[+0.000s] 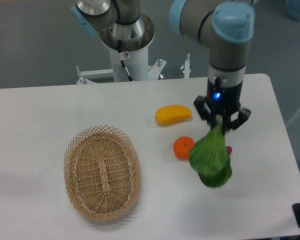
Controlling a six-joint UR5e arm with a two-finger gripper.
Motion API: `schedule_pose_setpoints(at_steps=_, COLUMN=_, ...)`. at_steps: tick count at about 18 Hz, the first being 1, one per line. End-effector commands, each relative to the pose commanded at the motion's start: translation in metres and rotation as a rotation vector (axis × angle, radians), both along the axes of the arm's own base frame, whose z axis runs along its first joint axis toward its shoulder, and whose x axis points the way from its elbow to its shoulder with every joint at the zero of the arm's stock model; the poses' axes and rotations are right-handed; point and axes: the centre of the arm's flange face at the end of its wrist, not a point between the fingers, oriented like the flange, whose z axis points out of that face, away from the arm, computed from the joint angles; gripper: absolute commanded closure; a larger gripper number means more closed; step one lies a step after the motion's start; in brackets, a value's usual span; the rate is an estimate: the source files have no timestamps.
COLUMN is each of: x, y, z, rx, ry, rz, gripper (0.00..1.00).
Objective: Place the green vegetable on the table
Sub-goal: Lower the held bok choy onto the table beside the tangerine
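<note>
Fixed camera view. At right of centre, the end effector (221,124) points downward with its two fingers closed around the pale stem end of the green vegetable (211,158), which hangs leaves-down over the table (35,115); how high it hangs, and whether the lowest leaves touch the surface, cannot be told. The vegetable's broad, dark green leaves look matte and gently crumpled; it is probably a light, somewhat pliable toy, so the narrow, firmer stem end is the sensible place to hold it, the leaf mass being bulky and likely to deform or slip. Just left of the leaves sits a small orange (183,148), round and faintly dimpled, and a sliver of a purple object (229,149) shows behind the leaves. Above the orange lies a smooth, glossy yellow mango-shaped fruit (173,114). At lower left rests an oval wicker basket (102,171), open-weave with a scalloped rim. The table is white, smooth and round-cornered.
</note>
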Motion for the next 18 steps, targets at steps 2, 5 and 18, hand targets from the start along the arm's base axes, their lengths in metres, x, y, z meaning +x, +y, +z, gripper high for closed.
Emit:
schedule_pose_setpoints(at_steps=2, x=0.006, y=0.019, z=-0.028, rx=-0.003, ry=-0.015, rz=-0.016, gripper=0.66)
schedule_pose_setpoints(at_steps=5, x=0.001, y=0.033, z=-0.061, rx=-0.030, ry=-0.038, rz=-0.045, gripper=0.66)
schedule_pose_setpoints(at_steps=18, x=0.018, y=0.051, z=-0.153, rx=-0.214, ry=-0.026, rz=-0.237, gripper=0.66)
